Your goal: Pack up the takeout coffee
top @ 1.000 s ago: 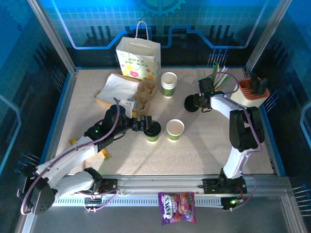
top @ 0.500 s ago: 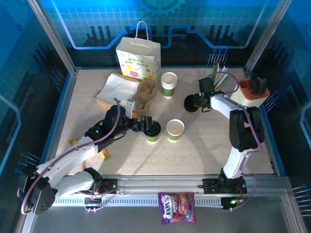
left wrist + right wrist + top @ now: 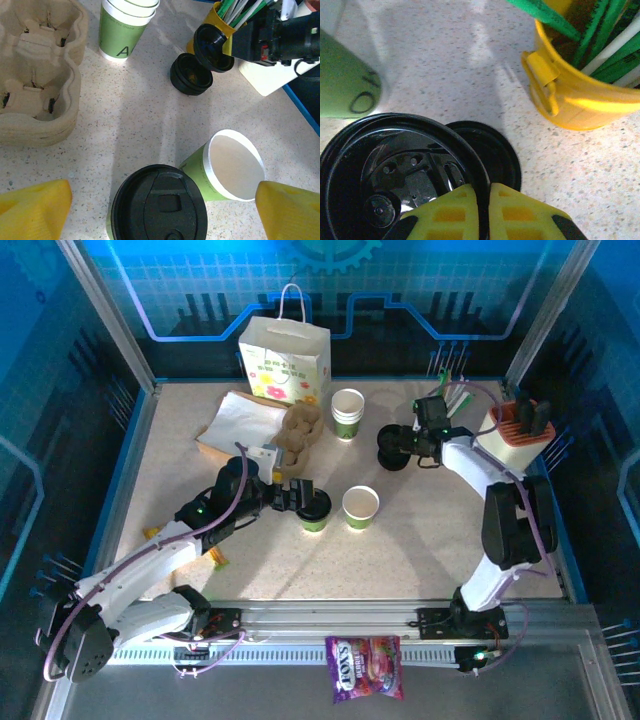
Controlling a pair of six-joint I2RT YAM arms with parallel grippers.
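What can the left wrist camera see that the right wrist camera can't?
Left wrist, not right: the cardboard cup tray, a lidded cup and an open cup. Both: the right hand's yellow fingers pinching a black lid, a second lid on the table, the yellow straw cup.

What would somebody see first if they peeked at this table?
Probably the right hand at the back right, pinching a black lid by its rim beside the yellow cup of straws. Next, mid-table, the open left hand hovers above a lidded green cup, with an open cup right beside it.
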